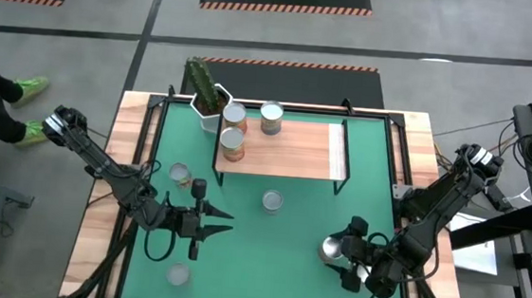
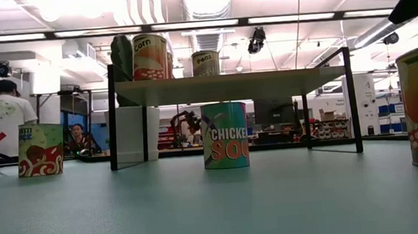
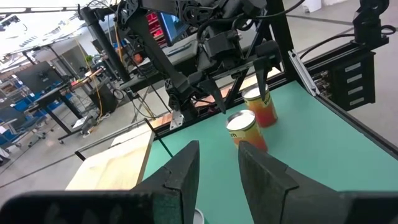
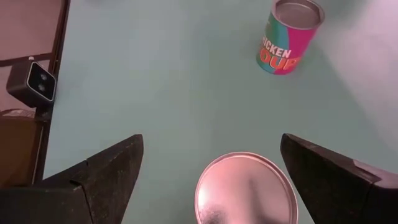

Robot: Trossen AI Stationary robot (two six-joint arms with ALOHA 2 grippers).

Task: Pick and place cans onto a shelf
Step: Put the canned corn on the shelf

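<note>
Closing in on a can (image 4: pixel 244 190) near the table's front right corner; judging the step as the grasp. I am keeping my right claw (image 4: pixel 211 177) centred so both fingers straddle the round top evenly, then dropping low on the sides before squeezing, or it may tip. The right claw is spread wide, holding nothing, the can between its fingers untouched. My left claw (image 1: pixel 215 221) is waiting near the front left, narrowly parted, empty. The shelf (image 1: pixel 280 150) is sitting toward the back edge, three cans on it.
</note>
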